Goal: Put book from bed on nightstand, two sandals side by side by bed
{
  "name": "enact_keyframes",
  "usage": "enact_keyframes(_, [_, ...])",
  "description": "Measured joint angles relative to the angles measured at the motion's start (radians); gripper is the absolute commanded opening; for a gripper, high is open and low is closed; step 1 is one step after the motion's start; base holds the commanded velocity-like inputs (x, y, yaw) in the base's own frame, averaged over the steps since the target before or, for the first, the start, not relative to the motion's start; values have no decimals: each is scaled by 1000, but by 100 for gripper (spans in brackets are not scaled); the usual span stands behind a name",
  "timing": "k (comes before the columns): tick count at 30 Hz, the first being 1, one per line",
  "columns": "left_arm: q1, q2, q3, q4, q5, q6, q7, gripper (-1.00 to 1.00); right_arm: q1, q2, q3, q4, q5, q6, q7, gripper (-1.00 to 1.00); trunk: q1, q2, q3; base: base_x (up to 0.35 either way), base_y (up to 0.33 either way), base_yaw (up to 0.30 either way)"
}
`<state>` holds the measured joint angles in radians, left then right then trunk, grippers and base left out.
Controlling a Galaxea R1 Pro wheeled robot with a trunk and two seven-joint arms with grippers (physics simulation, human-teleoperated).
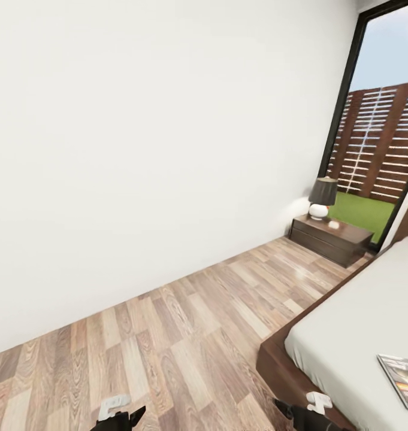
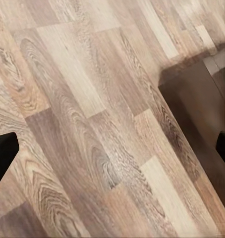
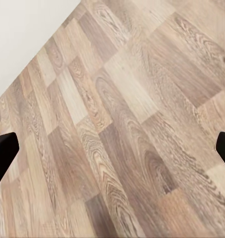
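While the robot faces along the gap between the wall and the bed, the book lies flat on the mattress near the bed's near corner, at the right edge of the head view, partly cut off by the frame. It reads as a thin paperback with a pale border, a dark cover and an orange band; finer detail is too small to tell. A nightstand stands well ahead, beside the bed's head and under the window, with a lamp and a small pale item on its top. No sandals can be made out.

Both grippers hang low over the floor. The left gripper is spread wide and holds nothing; its wrist view looks down on planks and the dark corner of the bed frame. The right gripper is likewise spread and empty over bare planks near the wall's foot.

The main risk, as a judgement, is the reach: the book sits low and flat on a soft surface, so a thin cover gives the fingers little edge to catch, and a careless close could push it away or crumple the pages. The dark frame juts out below the mattress, so the base or an arm could knock it when closing in. On the nightstand, the lamp leaves limited free top, and a hasty placement might bump it.
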<state>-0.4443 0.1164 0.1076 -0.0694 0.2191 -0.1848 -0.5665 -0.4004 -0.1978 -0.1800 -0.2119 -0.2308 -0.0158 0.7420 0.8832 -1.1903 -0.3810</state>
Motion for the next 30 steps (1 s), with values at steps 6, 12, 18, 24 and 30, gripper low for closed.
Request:
enact_keyframes(6, [0,0,0,0,0,0,0,100,0,0,0,0,0,0,0,100,0,0,2,0,0,-273])
enact_keyframes(12, [0,0,0,0,0,0,0,100,0,0,0,0,0,0,0,100,0,0,5,0,0,-275])
enact_keyframes(18, [0,0,0,1,0,0,0,100,0,0,0,0,0,0,0,100,0,0,7,0,0,-284])
enact_keyframes(24, [0,0,0,1,0,0,0,100,0,0,0,0,0,0,0,100,0,0,10,0,0,-286])
enact_keyframes(30, [0,0,0,1,0,0,0,100,0,0,0,0,0,0,0,100,0,0,13,0,0,-286])
